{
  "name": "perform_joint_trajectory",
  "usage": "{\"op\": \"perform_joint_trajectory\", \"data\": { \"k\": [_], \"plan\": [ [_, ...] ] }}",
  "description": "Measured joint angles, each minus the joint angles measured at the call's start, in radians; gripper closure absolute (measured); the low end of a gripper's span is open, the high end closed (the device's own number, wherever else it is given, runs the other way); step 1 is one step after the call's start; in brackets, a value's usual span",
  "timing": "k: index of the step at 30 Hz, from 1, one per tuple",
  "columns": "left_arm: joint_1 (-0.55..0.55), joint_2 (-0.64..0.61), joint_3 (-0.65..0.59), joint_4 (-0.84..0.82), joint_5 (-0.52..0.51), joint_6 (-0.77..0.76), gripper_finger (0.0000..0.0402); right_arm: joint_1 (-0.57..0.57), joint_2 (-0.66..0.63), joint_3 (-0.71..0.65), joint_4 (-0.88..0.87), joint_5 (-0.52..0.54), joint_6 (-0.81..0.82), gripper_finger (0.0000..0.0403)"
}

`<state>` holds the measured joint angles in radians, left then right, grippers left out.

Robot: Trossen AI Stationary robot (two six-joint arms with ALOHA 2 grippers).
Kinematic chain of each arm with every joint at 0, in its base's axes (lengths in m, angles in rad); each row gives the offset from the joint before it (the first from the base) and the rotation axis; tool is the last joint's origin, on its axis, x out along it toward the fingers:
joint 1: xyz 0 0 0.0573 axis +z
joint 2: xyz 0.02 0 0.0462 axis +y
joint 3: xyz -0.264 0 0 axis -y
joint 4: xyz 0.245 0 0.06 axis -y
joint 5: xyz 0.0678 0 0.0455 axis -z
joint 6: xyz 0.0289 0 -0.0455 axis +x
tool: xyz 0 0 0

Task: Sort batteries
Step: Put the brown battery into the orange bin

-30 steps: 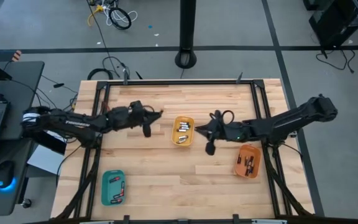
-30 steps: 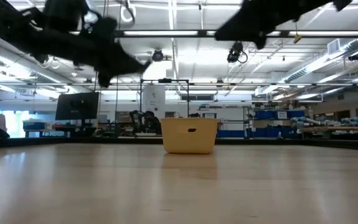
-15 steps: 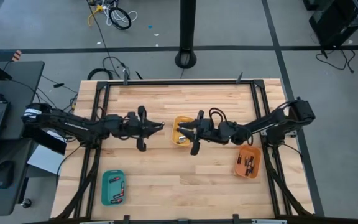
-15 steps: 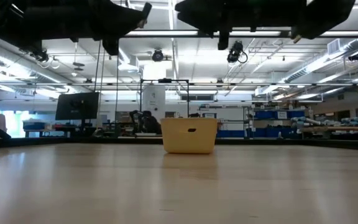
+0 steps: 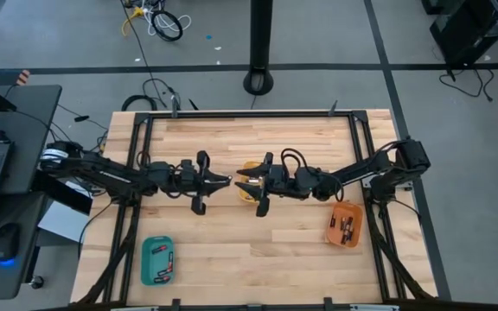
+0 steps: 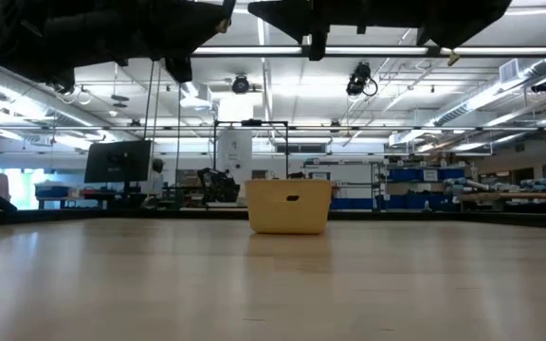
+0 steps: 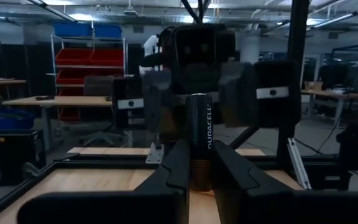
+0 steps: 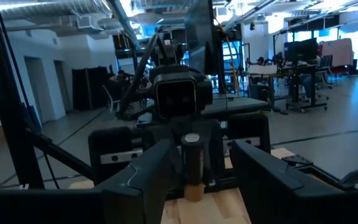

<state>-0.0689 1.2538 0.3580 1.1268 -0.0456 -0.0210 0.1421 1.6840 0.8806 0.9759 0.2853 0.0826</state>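
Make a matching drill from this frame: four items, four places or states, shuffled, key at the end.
Items
1. battery
2. teal tray
3. orange tray
4. right gripper

Places or states
A. near the table's front left corner
B. open, over the yellow tray, facing the other arm
C. clamped upright in the left gripper
D. on the table's right side, below the right arm

Pairs: 1-C, 2-A, 3-D, 4-B
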Motion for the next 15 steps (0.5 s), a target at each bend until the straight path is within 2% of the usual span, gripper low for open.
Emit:
{"op": "perform_joint_trajectory", "data": {
  "k": [15],
  "plan": [
    [-0.002,0.082,0.085,0.0,0.05,0.019,0.0357,-0.007,0.0,0.0,0.002,-0.052,0.0,0.0238]
  ]
}}
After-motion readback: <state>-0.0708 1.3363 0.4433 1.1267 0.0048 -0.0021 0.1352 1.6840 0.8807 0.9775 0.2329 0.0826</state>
